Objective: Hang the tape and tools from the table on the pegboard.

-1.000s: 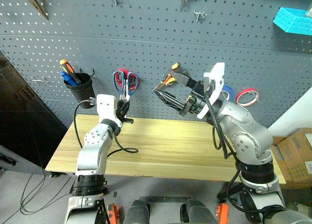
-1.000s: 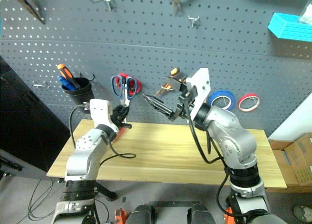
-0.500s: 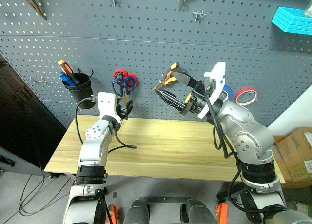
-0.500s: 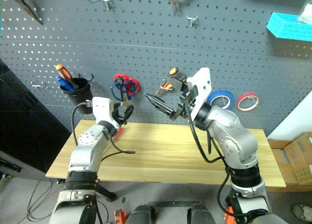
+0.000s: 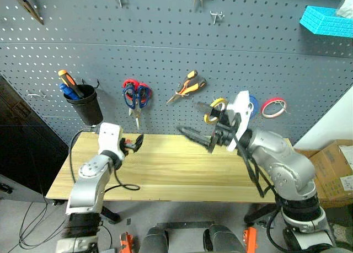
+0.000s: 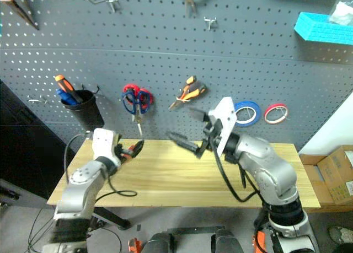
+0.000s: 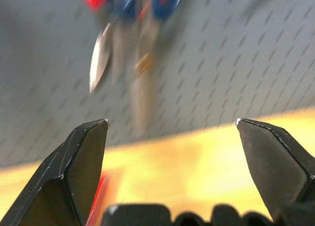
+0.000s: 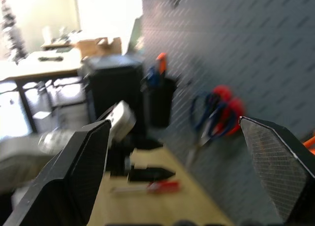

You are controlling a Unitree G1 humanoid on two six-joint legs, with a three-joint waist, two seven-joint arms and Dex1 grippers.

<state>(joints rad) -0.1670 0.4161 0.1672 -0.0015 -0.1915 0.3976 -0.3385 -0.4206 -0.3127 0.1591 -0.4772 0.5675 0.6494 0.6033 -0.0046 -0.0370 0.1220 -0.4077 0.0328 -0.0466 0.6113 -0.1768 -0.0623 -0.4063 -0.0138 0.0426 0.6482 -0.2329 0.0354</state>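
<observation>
Okay, looks like the hanging part is not quite finished. The scissors, the pliers and the yellow tape are all up on the pegboard, mid-frame. The left pincer sits low left over the desk, jaws wide apart and empty. The right pincer is centre frame, also spread wide with nothing in it.

My guess for the next move is backing both arms off without clipping the hooks.

The left eye view catches the tape, while in the right eye view the right arm stands in front of that spot. The right wrist view adds a small red thing lying on the desk by the left pincer.
</observation>
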